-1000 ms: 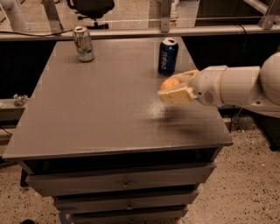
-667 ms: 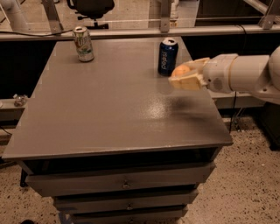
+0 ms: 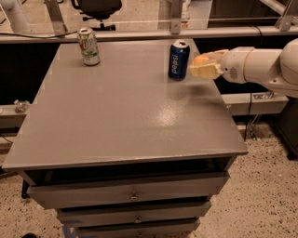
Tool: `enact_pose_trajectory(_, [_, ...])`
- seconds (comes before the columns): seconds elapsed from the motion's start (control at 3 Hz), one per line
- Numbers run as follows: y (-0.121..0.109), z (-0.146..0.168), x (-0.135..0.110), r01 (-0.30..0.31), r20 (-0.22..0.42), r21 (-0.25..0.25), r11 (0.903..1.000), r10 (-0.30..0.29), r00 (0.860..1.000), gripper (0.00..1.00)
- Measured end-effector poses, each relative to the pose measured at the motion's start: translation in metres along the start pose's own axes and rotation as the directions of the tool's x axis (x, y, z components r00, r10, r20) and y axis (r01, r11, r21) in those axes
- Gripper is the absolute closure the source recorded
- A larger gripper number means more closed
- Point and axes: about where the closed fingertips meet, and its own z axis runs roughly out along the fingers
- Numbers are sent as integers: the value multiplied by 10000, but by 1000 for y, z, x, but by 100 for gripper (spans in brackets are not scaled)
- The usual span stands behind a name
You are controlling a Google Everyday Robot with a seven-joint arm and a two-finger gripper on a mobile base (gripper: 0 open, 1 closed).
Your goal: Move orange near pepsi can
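The pepsi can (image 3: 178,59) stands upright at the far right of the grey table (image 3: 125,107); it is dark blue with white lettering and a silver top. My gripper (image 3: 201,65) comes in from the right on a white arm and is just to the right of the can, slightly above the table. It is shut on the orange (image 3: 200,59), of which only a small orange patch shows between the pale fingers.
A white-and-green soda can (image 3: 88,46) stands at the table's far left corner. The table has drawers (image 3: 132,193) below its front edge. An office chair (image 3: 95,9) and metal rails stand behind the table. Speckled floor lies to the right.
My gripper has carried the orange away from the table's middle right toward the far right, and now holds it right beside the pepsi can.
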Motion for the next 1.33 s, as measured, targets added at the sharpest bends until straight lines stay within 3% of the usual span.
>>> enact_pose_trajectory(0.67, [-17,33,29,-739,47,-39,9973,739,9973,100])
enact_pose_trajectory(1.33, [-11,50,48,-1151,-202,-364,9927,1144,9932,59])
